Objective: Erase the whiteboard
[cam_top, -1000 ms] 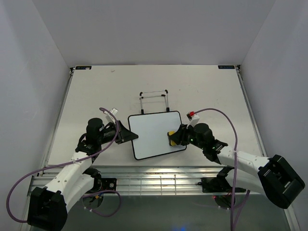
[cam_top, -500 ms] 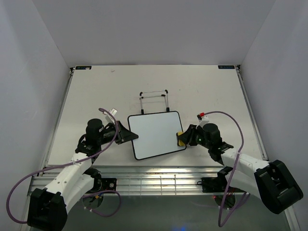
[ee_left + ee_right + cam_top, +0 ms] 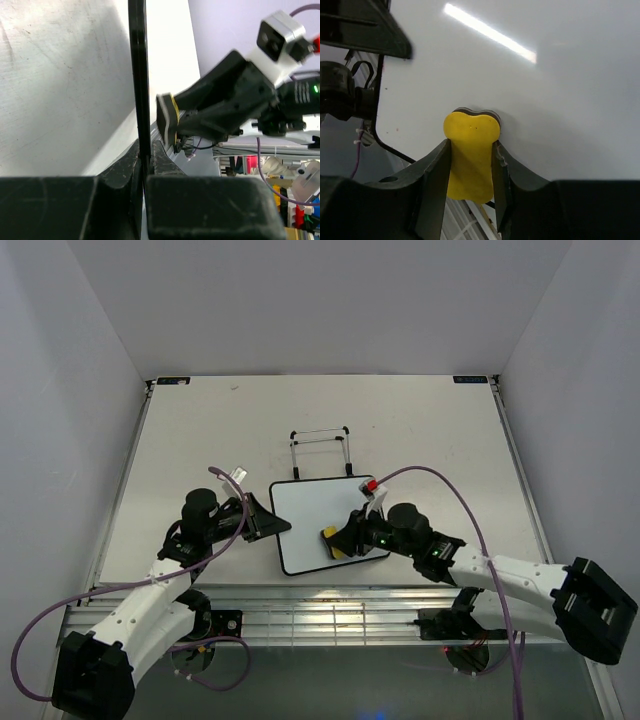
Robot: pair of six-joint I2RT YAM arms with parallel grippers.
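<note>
You're looking down on a pale worktop (image 3: 200, 430) with white walls (image 3: 300, 300) around it, and both arms reach in from its near edge. The whiteboard (image 3: 320, 505) is the largest thing on it. It sits in the near middle of the worktop, between the two arms, turned a little out of square, with its near edge close to the worktop's near edge. From above its face reads plain white. In your right wrist view it fills most of the picture, with a bright streak of reflected light across it and a few tiny reddish specks near one rounded corner.

Your left arm (image 3: 150, 590) comes in from the left, and the left fingers (image 3: 265, 518) are closed tight on the board's left edge. The left wrist view shows the black frame edge-on, dropping into the thin slit between the two fingers.

Your right arm (image 3: 500, 575) stretches across from the right, and the right fingers (image 3: 348, 533) are drawn in narrow, holding a sponge with one finger on each side of it.

A thin silver metal stand (image 3: 320, 432) with black fittings stands just beyond the board's far edge; you can't tell whether the two touch.

The sponge (image 3: 330, 542) is yellow with a dark layer behind it. It is over the near-middle part of the board, with its free end pressed against the white face
</note>
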